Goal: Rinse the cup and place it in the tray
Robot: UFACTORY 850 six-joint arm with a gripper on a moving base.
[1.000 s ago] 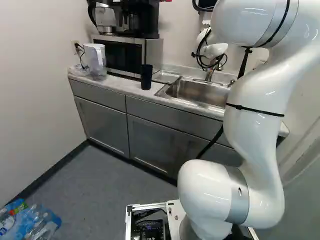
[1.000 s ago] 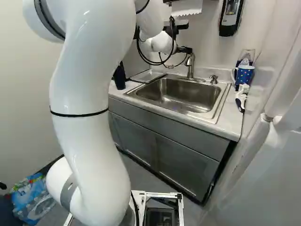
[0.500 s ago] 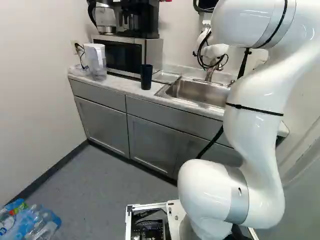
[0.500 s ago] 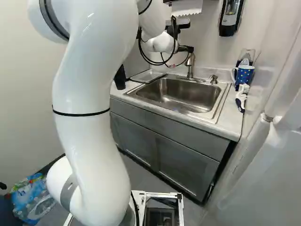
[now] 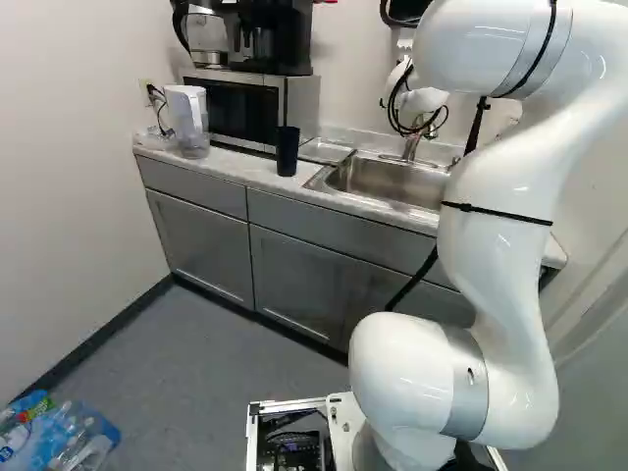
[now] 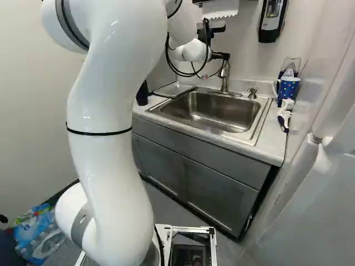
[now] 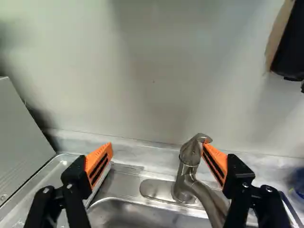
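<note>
One empty claw [image 6: 222, 57], fingers wide apart, near the faucet [image 7: 184, 183].

Dark cup [image 6: 142, 95], seemingly, partly behind arm [image 6: 108, 111]; tray [image 6: 173, 90] beside sink [image 6: 216, 113].

Behind the arm [image 6: 108, 166], left and right, our base views look down toward the counter [image 6: 266, 152] front edge, sharing the sink [image 6: 211, 111]; our wrist view closely faces the faucet [image 7: 187, 166].
</note>
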